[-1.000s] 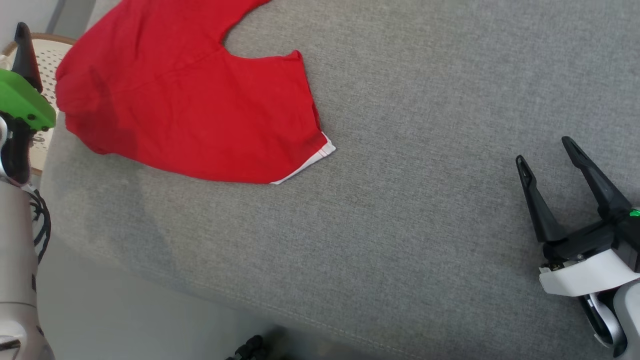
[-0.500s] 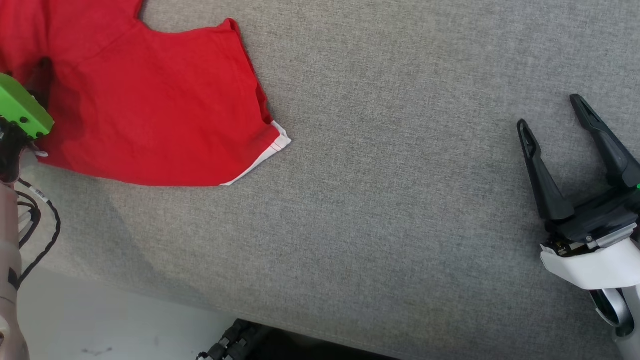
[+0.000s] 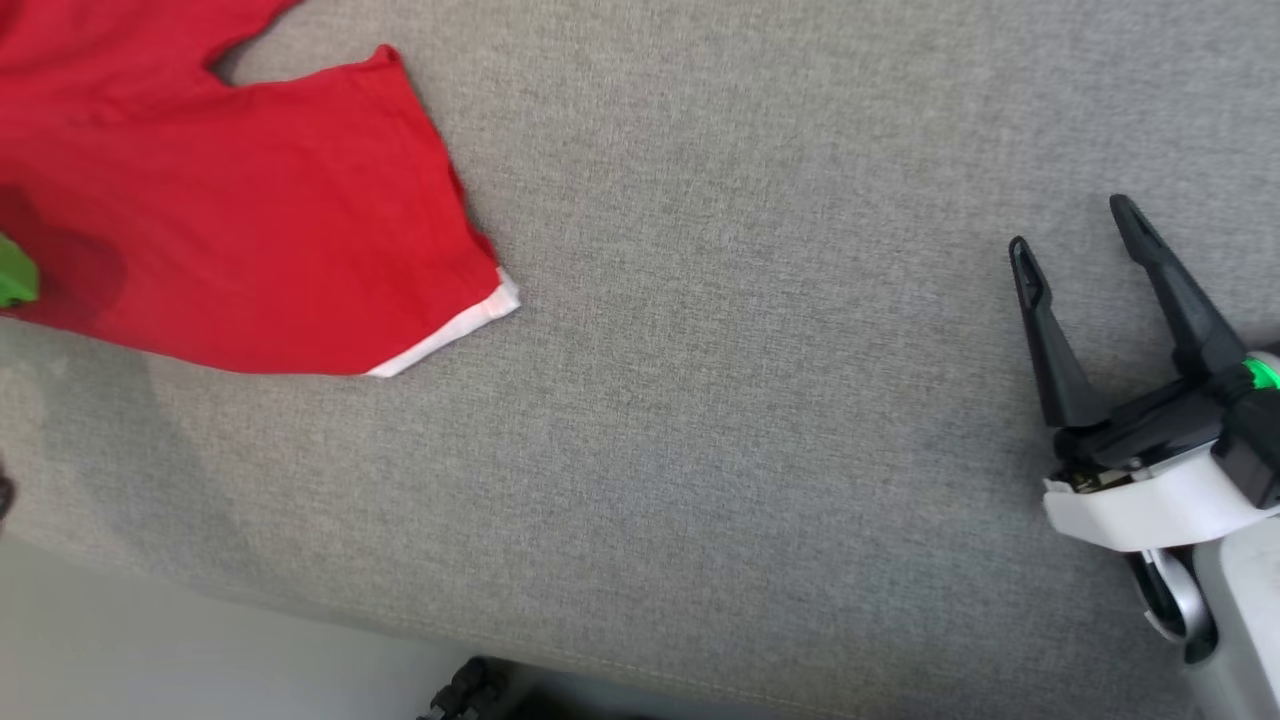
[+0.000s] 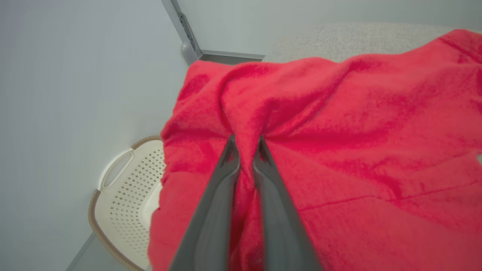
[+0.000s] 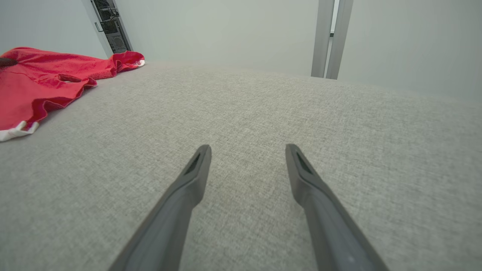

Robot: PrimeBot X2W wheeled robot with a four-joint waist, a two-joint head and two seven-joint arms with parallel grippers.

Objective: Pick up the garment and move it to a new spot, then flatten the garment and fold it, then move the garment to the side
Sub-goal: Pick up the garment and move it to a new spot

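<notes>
The garment [image 3: 240, 230] is a red piece with a white hem band, lying at the upper left of the grey upholstered surface [image 3: 750, 380]. In the left wrist view my left gripper [image 4: 245, 141] is shut on a pinched fold of the red garment [image 4: 339, 124] near its edge. A green part of my left arm [image 3: 14, 272] pokes in at the head view's left edge. My right gripper [image 3: 1075, 225] stands open over bare grey fabric at the right, far from the garment [image 5: 45, 81]. Its fingers [image 5: 196, 169] hold nothing.
A cream perforated basket [image 4: 124, 199] with a brown rim sits on the pale floor beside the surface's edge, below the garment's overhang. The surface's front edge [image 3: 600, 660] runs along the bottom of the head view. A wall and door frame [image 5: 331, 37] stand beyond.
The head camera has swung, shifting the whole picture left. My left gripper has closed on a fold of the garment. The right gripper stays open.
</notes>
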